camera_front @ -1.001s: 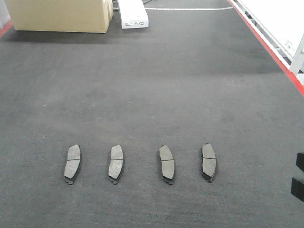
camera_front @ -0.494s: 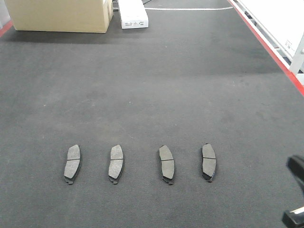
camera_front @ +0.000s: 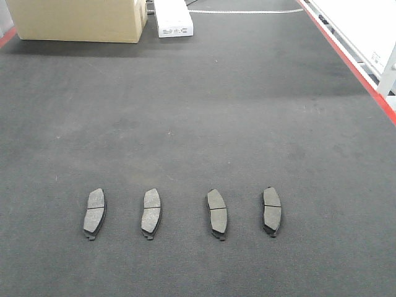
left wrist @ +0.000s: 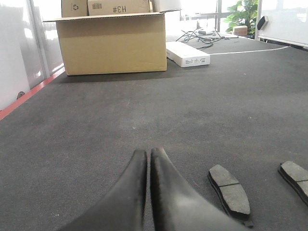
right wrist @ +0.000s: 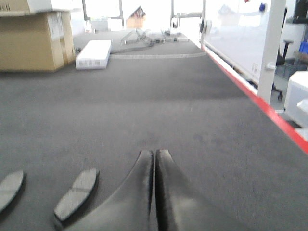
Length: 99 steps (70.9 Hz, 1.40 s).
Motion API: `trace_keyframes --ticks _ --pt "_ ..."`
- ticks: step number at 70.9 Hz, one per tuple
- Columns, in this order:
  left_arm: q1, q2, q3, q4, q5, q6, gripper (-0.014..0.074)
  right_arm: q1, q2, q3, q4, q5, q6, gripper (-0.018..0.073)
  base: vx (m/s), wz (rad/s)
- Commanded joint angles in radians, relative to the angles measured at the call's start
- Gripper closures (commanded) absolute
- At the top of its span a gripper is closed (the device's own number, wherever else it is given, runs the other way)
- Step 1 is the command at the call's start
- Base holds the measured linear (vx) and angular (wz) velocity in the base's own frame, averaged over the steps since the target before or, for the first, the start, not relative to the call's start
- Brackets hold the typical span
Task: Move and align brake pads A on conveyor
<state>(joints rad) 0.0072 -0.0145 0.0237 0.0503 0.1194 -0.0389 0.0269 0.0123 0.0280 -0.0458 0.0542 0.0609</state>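
Cardboard box (left wrist: 113,43) and white case (left wrist: 187,54) far ahead of left gripper (left wrist: 148,155), jaws pressed together; brake pads A (camera_front: 152,211) on conveyor (camera_front: 247,111), rightward. Right gripper (right wrist: 155,155) likewise closed, low, pads leftward.

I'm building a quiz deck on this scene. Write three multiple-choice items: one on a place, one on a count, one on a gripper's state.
1. Where is the cardboard box?
A. far left of the conveyor
B. far right
C. among the pads

2. How many brake pads lie on the belt?
A. two
B. three
C. four

3. How does the left gripper stand?
A. wide open
B. shut, holding nothing
C. shut on a pad

Key:
1 A, the front view puts the box at the far left corner, beside a white box.
2 C, four pads lie in one row across the near end.
3 B, its wrist view shows the fingertips together with nothing between; the right gripper looks the same.
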Motion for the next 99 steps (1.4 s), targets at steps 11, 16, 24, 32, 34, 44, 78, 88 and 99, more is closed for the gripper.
trace_keyframes --ticks 11,16,24,32,34,44,78,88,99 --pt "0.003 -0.011 -0.009 -0.006 -0.077 -0.008 0.0603 -0.007 -0.038 0.021 0.007 -0.032 0.002 0.0562 0.0 0.0" --pt "0.003 -0.011 -0.009 -0.006 -0.077 -0.008 0.0603 -0.007 -0.038 0.021 0.007 -0.032 0.003 0.0562 0.0 0.0" --pt "0.003 -0.011 -0.009 -0.006 -0.077 -0.008 0.0603 -0.007 -0.038 0.021 0.007 -0.031 0.003 0.0562 0.0 0.0" --pt "0.003 -0.011 -0.009 -0.006 -0.077 -0.008 0.0603 -0.007 -0.038 0.021 0.007 -0.031 0.003 0.0562 0.0 0.0" --pt "0.003 -0.011 -0.009 -0.006 -0.077 -0.008 0.0603 -0.007 -0.038 0.021 0.007 -0.03 0.003 0.0562 0.0 0.0" --pt "0.003 -0.011 -0.009 -0.006 -0.077 -0.008 0.0603 -0.007 -0.038 0.021 0.007 -0.02 0.003 0.0562 0.0 0.0" --pt "0.003 -0.011 -0.009 -0.006 -0.077 -0.008 0.0603 -0.007 -0.038 0.021 0.007 -0.02 0.003 0.0562 0.0 0.0" --pt "0.003 -0.011 -0.009 -0.006 -0.077 -0.008 0.0603 -0.007 -0.038 0.021 0.007 -0.02 0.003 0.0562 0.0 0.0" --pt "0.003 -0.011 -0.009 -0.006 -0.077 -0.008 0.0603 -0.007 -0.038 0.021 0.007 -0.02 0.003 0.0562 0.0 0.0"
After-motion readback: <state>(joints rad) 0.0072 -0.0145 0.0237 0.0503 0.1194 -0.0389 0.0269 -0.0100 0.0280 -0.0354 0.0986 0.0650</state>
